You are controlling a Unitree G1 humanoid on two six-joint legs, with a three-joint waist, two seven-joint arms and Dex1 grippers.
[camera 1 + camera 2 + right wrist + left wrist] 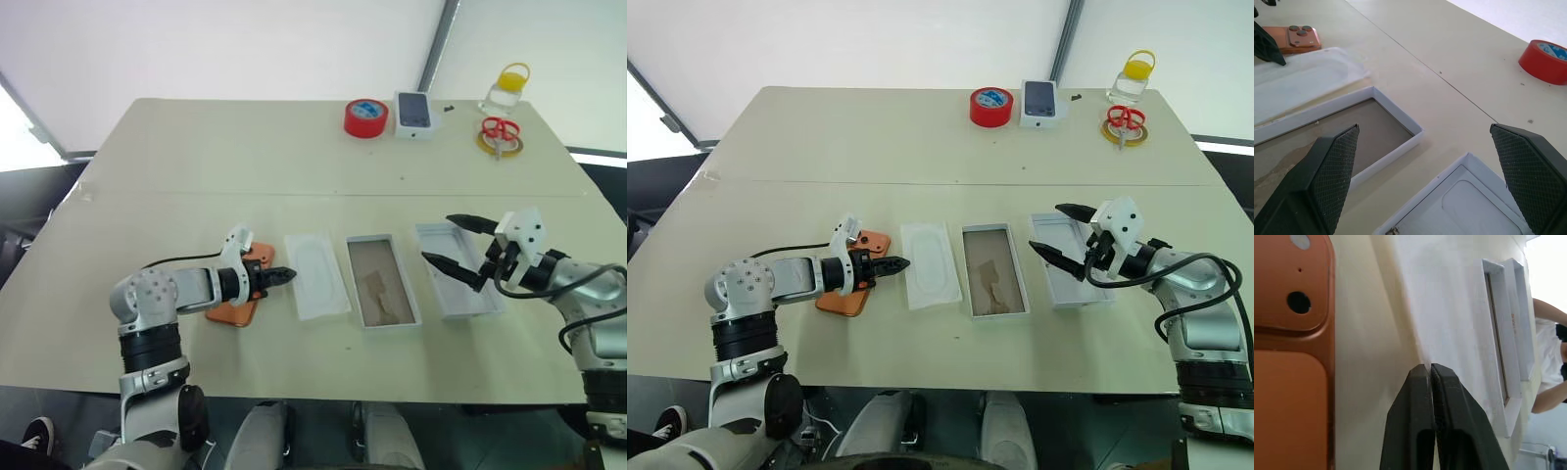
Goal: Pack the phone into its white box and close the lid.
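One orange phone (pixel 850 284) lies flat on the desk (pixel 921 147) beside the white box (pixel 993 270) — slim, rigid, slick, so I'd pinch its long edges. My left gripper (pixel 893 264) has its jaws closed on nothing; the right gripper (pixel 1058 235) gapes over the lid (pixel 1068 279). My arm hides the phone's middle.

I see a pale beige tabletop (pixel 196 157) carrying an orange slim phone (pixel 854 284), flat white insert (pixel 929 264), brown-floored white box (pixel 993 270), white lid (pixel 456 271), red tape roll (pixel 365 117).

No readable text, labels or numbers anywhere.
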